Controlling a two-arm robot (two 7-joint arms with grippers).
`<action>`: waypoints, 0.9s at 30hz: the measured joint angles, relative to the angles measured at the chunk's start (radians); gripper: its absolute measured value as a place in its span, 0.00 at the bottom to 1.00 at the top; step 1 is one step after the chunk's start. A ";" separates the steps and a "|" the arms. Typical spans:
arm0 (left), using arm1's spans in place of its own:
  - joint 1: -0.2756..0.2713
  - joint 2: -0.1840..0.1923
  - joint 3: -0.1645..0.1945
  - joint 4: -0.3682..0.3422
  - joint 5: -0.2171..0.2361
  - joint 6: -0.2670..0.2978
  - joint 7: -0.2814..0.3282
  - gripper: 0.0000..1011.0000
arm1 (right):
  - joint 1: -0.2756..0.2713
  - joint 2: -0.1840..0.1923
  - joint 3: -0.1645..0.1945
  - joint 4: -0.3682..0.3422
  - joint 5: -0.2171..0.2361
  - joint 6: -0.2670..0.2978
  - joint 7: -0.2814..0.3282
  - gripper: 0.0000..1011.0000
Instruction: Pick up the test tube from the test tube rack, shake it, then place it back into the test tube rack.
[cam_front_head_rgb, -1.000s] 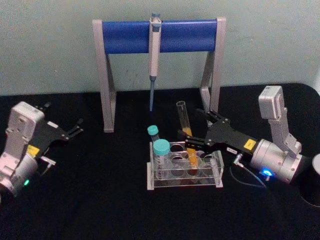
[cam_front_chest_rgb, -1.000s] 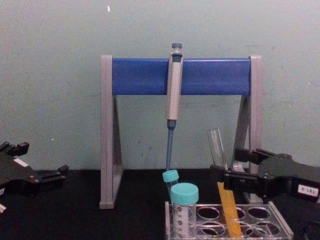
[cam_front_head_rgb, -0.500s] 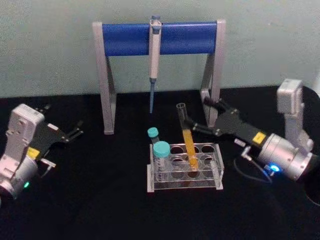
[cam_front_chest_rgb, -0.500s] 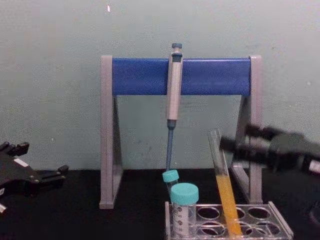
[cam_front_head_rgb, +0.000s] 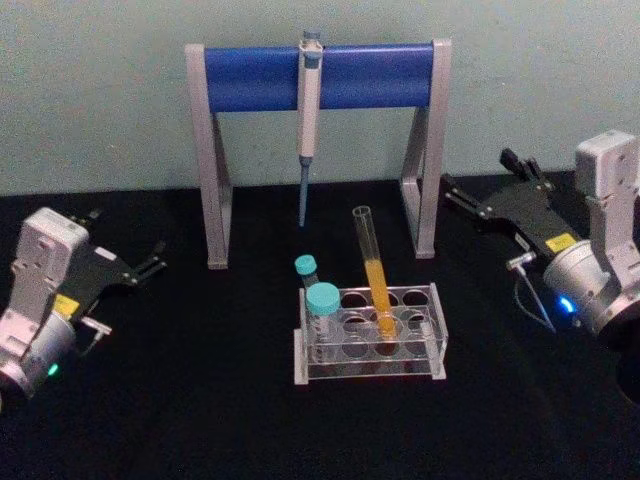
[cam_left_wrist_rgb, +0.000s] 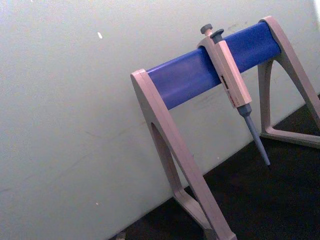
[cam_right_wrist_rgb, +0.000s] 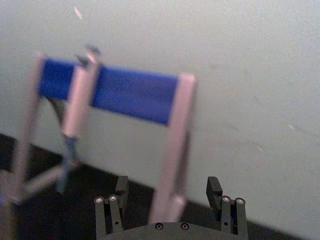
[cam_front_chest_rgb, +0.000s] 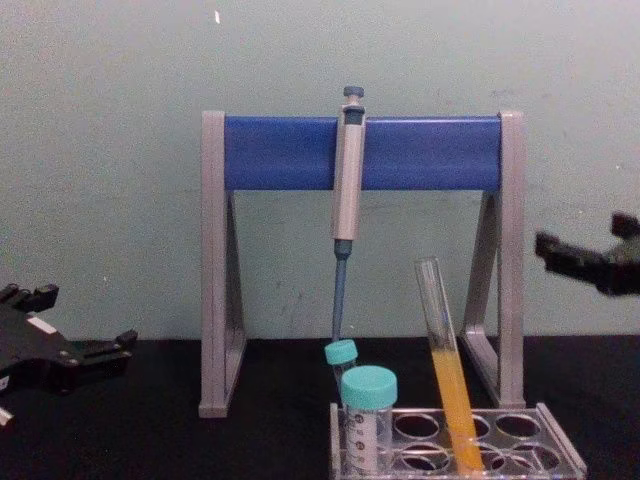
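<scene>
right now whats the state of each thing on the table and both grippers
test tube: uncapped, in the rack, leaning, orange liquid in its lower part
rack: flat on the table, holding three tubes
two teal-capped tubes: capped, standing in the rack's left end
pipette: hanging on the stand
stand: upright behind the rack
right gripper: open, empty, apart from the tube
left gripper: parked at the left, empty

A lab bench: a pipette hangs on its stand at twelve o'clock, behind a test tube rack with teal-capped tubes.
</scene>
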 joint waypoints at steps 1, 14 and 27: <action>0.000 0.000 0.000 0.000 0.000 0.000 0.000 0.99 | 0.000 -0.002 -0.002 0.003 -0.019 0.011 -0.021 0.99; 0.000 0.000 0.000 0.000 0.000 0.000 0.000 0.99 | -0.021 -0.025 -0.013 0.061 -0.149 0.118 -0.124 0.99; 0.000 0.000 0.000 0.000 0.000 0.000 0.000 0.99 | -0.020 -0.029 -0.007 0.068 -0.150 0.119 -0.120 0.99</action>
